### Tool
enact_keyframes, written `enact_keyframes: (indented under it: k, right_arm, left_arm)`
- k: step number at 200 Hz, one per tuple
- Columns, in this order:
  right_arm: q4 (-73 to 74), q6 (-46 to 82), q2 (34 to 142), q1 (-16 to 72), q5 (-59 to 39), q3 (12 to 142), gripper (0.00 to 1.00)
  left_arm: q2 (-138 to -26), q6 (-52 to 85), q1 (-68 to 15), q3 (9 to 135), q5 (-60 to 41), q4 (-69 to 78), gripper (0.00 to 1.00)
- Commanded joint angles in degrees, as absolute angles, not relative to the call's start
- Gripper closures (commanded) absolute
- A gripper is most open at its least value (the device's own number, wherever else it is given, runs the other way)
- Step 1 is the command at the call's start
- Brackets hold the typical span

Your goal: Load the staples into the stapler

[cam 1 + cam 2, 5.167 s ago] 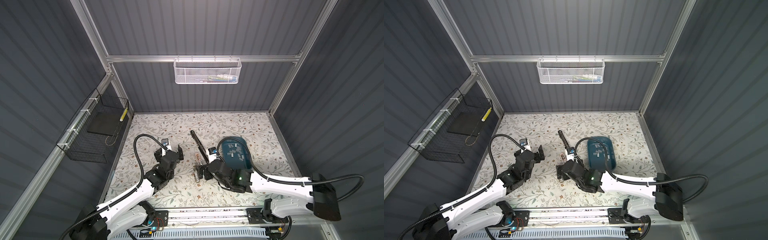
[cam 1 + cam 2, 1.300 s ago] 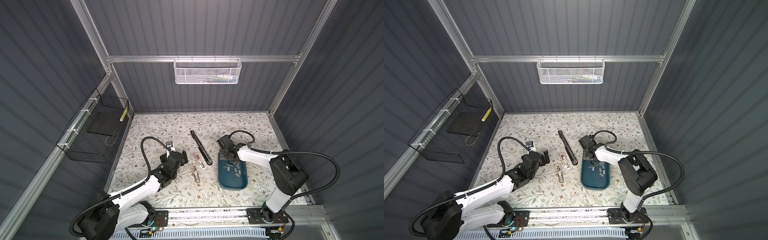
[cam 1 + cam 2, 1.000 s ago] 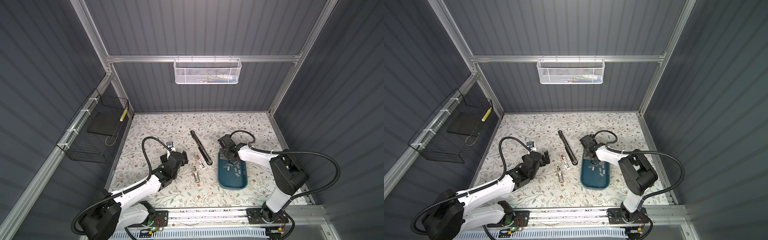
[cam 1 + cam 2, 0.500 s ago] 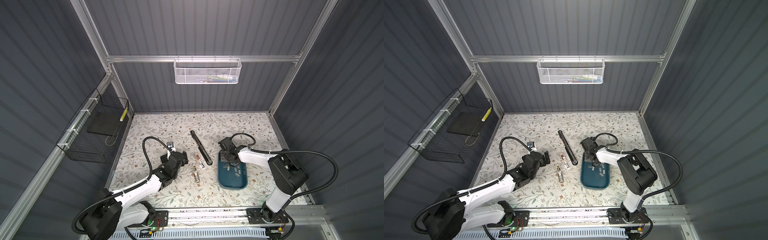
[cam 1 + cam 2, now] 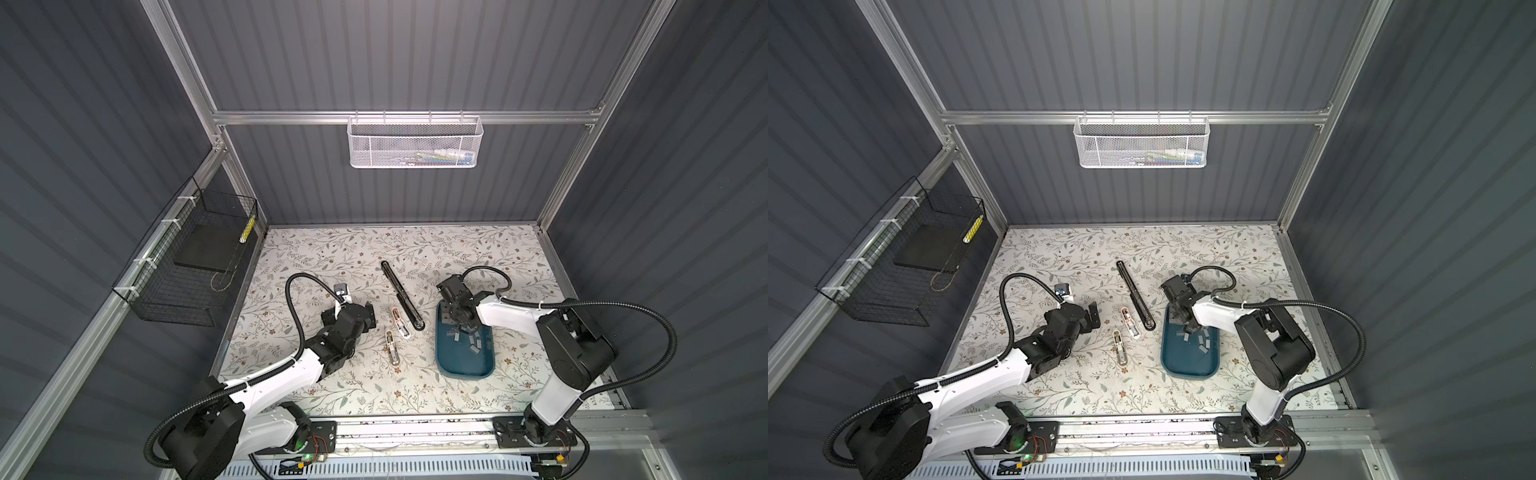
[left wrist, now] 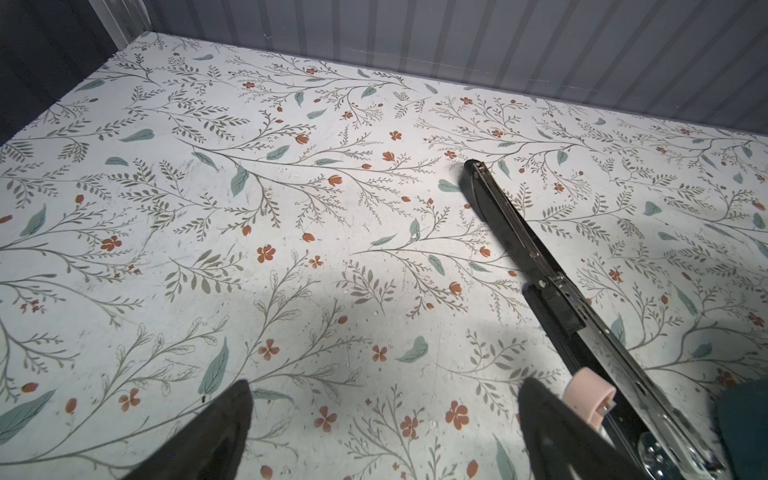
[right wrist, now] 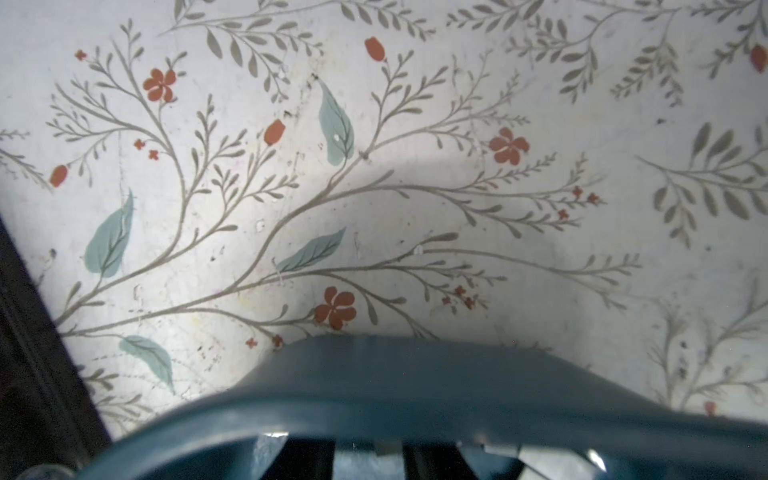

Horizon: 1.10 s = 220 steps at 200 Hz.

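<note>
Nearest, scattered loose over the floor of the teal tray (image 5: pixel 465 366): the staples (image 5: pixel 471 337), several overlapping. Easy to pinch two strips at once, or to snap one under a hard squeeze.

Just beyond, down among them at the tray's far end: the right gripper (image 5: pixel 459 324). Cannot tell from any view whether pinching a strip or merely narrowed over one. Risks catching the far rim on the lift and dragging the whole tray.

Across the middle, well apart from the tray: the left gripper (image 6: pixel 386 386), spread wide, holding nothing, near a small pink tool (image 5: pixel 400 328).

Farthest, opened flat on the table with nothing steadying it: the black stapler (image 5: pixel 402 296). Likely to skid when a strip meets its channel, spilling the strip.
</note>
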<state>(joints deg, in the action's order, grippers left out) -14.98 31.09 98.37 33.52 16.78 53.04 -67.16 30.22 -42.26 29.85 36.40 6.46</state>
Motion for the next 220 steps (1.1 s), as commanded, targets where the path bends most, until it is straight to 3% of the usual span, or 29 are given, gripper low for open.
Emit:
enact_keyframes:
  k: [1,220]
  right_arm:
    - [-16.26,32.16,96.45,33.25,17.50,51.45,0.70]
    - [-16.35,33.07,97.41,33.23,16.13,51.50,0.74]
  left_arm:
    - [-67.73,29.36,-42.01,31.29,37.19,6.78,0.00]
    - [-68.61,29.27,-42.01,31.94,36.61,6.24,0.00]
